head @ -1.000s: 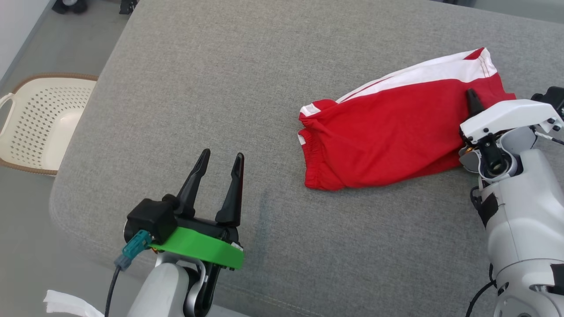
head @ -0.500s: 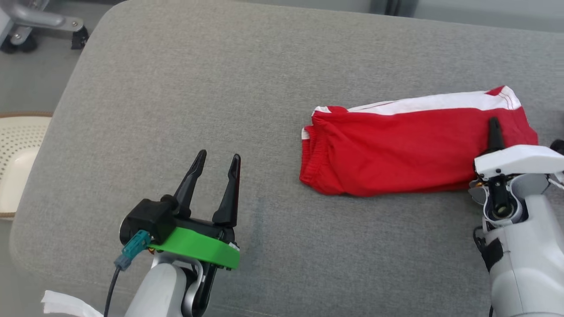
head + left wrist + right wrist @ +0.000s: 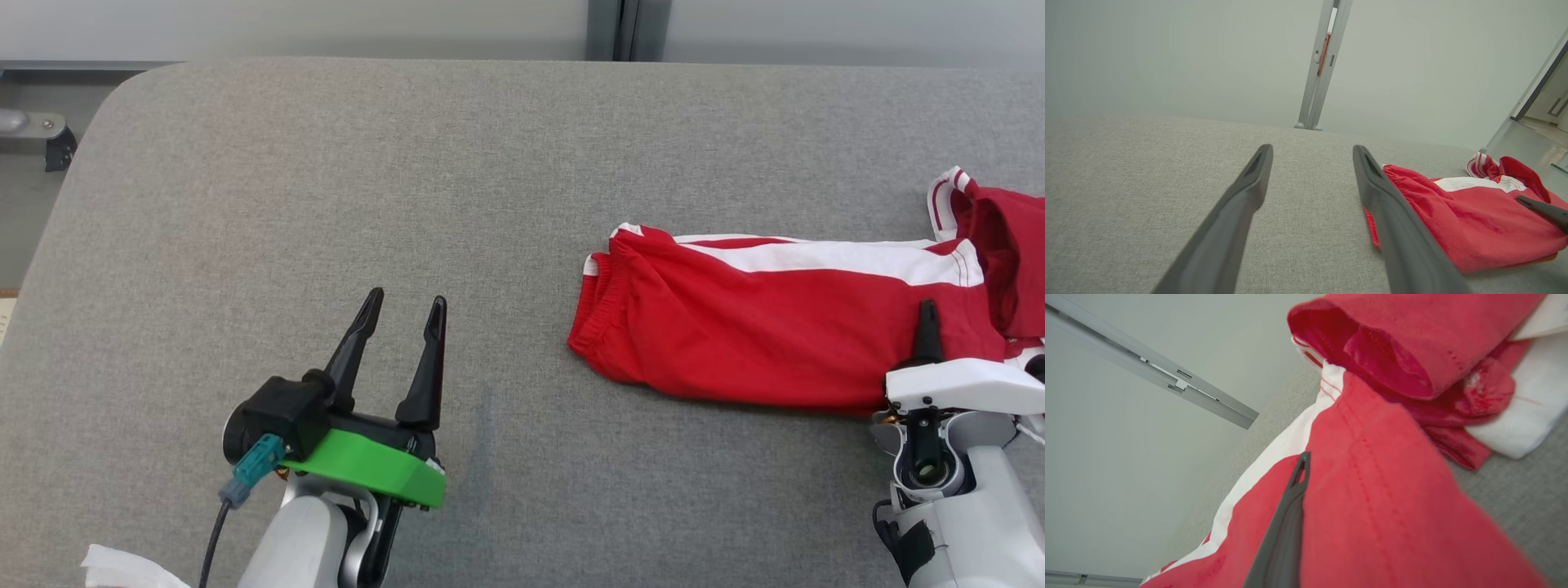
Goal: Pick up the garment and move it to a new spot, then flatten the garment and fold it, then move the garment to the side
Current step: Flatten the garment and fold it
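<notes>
One red garment (image 3: 735, 343), a pair of shorts with a white side stripe, lies stretched out on the right part of the grey fabric-covered counter (image 3: 326, 180). Its gathered waistband points toward the middle, and a second red-and-white garment lies bunched up at the far right. The right gripper (image 3: 927, 327) has its jaws clamped together on the cloth near the shorts' leg end; in the right wrist view one dark finger lies on the red fabric and the other is hidden beneath it. The left gripper (image 3: 408, 298), above a green wrist collar (image 3: 367, 469), hovers over bare counter well apart from the garment, its jaws spread wide and holding nothing.
</notes>
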